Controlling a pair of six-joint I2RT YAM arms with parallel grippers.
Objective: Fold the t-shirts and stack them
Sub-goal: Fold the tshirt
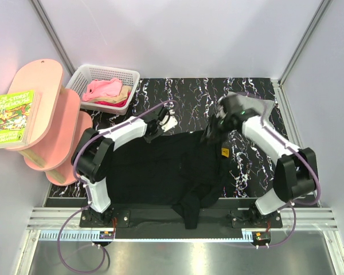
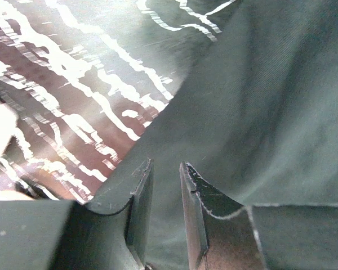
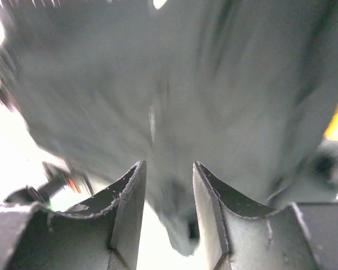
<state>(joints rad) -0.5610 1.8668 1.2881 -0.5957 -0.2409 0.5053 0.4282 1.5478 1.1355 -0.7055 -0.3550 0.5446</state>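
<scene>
Black t-shirt (image 1: pixel 160 166) spread flat on marbled table (image 1: pixel 189 94), hem drooping off near edge. L gripper (image 2: pixel 164 166) nipped narrow on its far-left edge. R gripper (image 3: pixel 168 164) at far-right corner, jaws partway apart; too blurry to tell if cloth's held. Other tees (image 1: pixel 106 91) in basket (image 1: pixel 112 69).

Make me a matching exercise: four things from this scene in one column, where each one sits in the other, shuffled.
Things: 1 black t-shirt; 2 white basket; 3 book; 4 pink clothes.
Places: A on the pink shelf; B inside the white basket; C spread across the middle of the table; D at the table's far left corner.
Pairs: 1-C; 2-D; 3-A; 4-B.
</scene>
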